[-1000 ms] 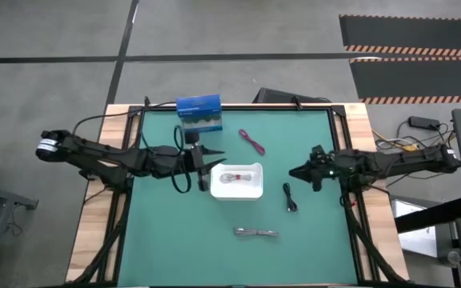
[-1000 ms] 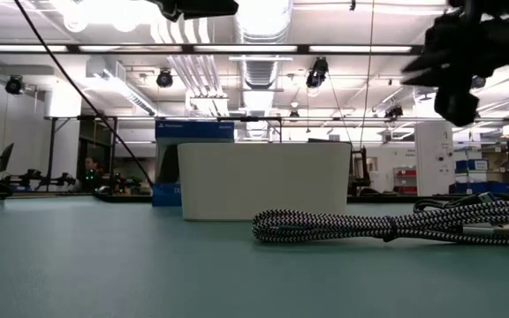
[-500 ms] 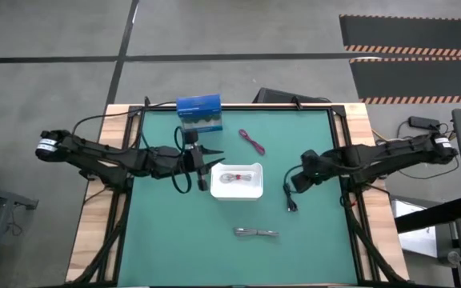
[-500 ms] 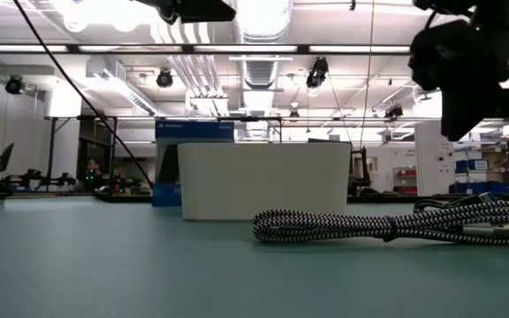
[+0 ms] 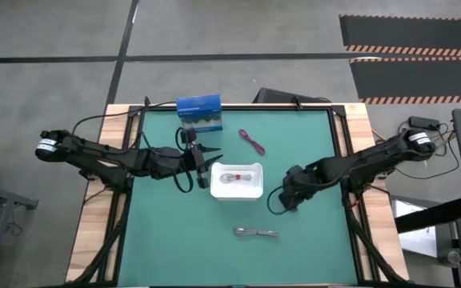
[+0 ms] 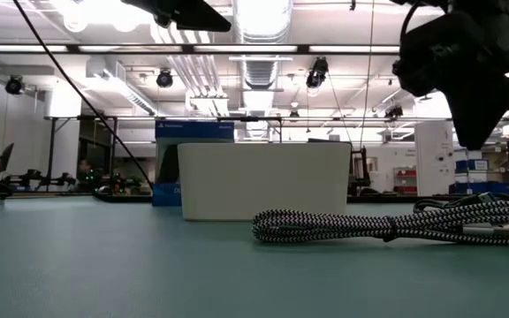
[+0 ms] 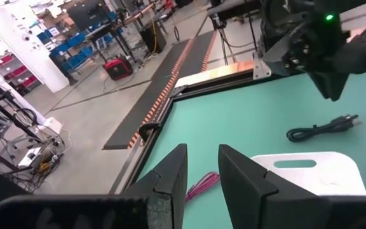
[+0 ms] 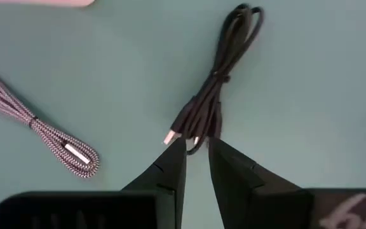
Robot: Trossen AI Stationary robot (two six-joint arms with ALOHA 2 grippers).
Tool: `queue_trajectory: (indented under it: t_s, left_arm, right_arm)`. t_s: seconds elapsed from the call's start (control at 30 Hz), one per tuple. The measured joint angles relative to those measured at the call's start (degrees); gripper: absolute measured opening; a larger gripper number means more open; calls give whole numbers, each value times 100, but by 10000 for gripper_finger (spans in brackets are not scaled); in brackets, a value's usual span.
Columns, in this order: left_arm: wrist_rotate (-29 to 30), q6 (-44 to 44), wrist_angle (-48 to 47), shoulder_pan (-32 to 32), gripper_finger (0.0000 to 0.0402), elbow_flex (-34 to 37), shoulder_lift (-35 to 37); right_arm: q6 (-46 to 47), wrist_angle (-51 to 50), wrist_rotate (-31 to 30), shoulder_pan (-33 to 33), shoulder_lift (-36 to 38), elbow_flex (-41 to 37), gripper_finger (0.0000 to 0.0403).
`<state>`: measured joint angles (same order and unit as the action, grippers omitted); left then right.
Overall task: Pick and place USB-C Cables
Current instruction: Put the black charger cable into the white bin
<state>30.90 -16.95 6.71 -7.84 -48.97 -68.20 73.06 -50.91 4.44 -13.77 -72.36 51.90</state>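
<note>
Three bundled cables show in the high view. The white-pinkish cable (image 5: pixel 234 177) lies inside the white tray (image 5: pixel 256 192). The magenta cable (image 5: pixel 252 142) lies on the mat beyond the tray, and the grey braided cable (image 5: pixel 256 233) lies nearer than it. My right gripper (image 5: pixel 288 197) hangs over the black cable (image 8: pixel 218 83), narrowly open, its tips just short of the plug end (image 8: pixel 182 130); in the low view the right gripper (image 6: pixel 467 79) is well above the mat. My left gripper (image 5: pixel 206 160) waits left of the tray, narrowly open.
A blue box (image 5: pixel 199 112) stands at the mat's far side, left of the magenta cable. The grey cable (image 6: pixel 396 225) lies in front of the tray (image 6: pixel 263 181) in the low view. Wooden borders frame the green mat (image 5: pixel 166 240), with bare mat near the left and right.
My right gripper has swung toward the table's near edge and come lower, from beyond the black cable to directly over it. The cables and the tray have stayed where they were.
</note>
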Motion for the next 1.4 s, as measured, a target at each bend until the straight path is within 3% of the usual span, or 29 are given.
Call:
queue_trajectory:
  t_s: [0.33,0.57,0.83,1.4]
  left_arm:
    - [258,-47,-41,0,73,0,0]
    - [711,-155,-228,1,73,0,11]
    - [762,-170,-319,1,73,0,22]
    - [855,-177,-327,1,73,0,55]
  right_arm:
    - [-154,-50,11,-38,-959,465,71]
    - [-191,-119,-62,-36,-1151,486,141]
    - [-164,-100,-487,-23,-1312,434,208]
    - [-249,-34,-858,-20,-1954,385,215]
